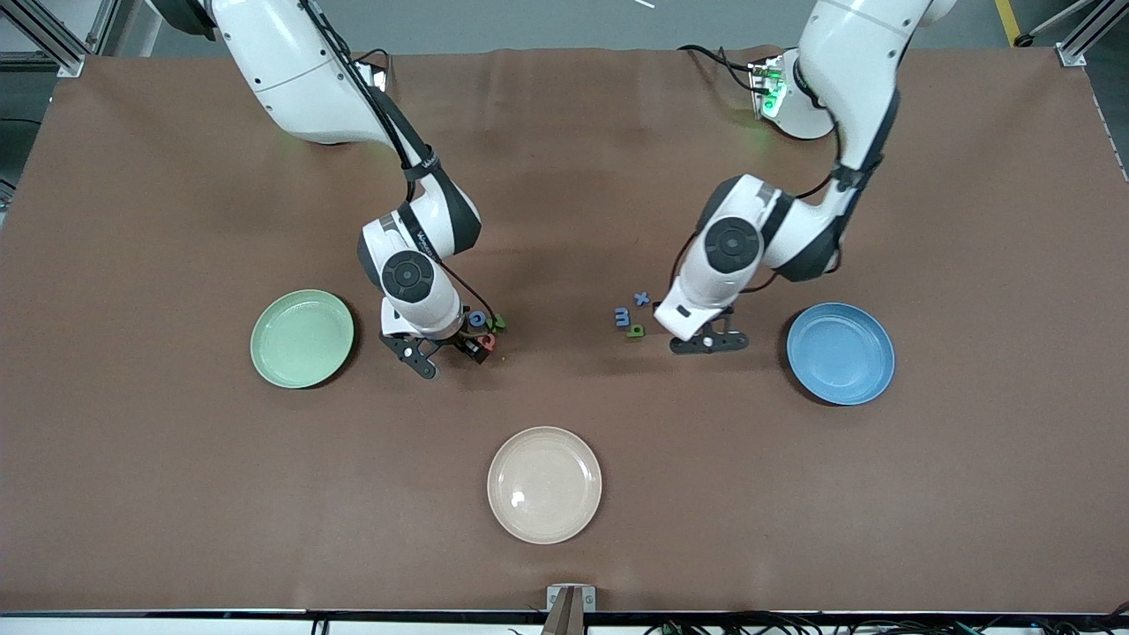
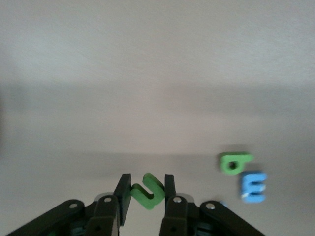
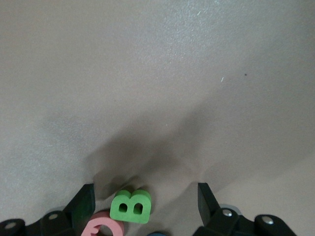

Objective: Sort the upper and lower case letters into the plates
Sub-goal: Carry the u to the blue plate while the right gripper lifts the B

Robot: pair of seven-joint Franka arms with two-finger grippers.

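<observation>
Brown cloth table [image 1: 564,176] runs edge to edge, grey floor showing past the arm bases w/ metal frame posts [image 1: 53,40] at the corners. Mint plate [image 1: 302,338] toward the right arm's end, blue plate [image 1: 840,353] toward the left arm's end, beige plate [image 1: 544,484] nearest the front camera; none holds a letter. Left gripper [image 2: 147,194] is raised betw. the blue plate & the blue m [image 2: 254,187], jaws pinching a green N [image 2: 147,190]; a small green letter [image 2: 234,163] lies beside the m. Right gripper [image 3: 145,204] is down beside the mint plate, jaws spread around a green B [image 3: 131,206], pink Q [image 3: 103,228] touching it.
</observation>
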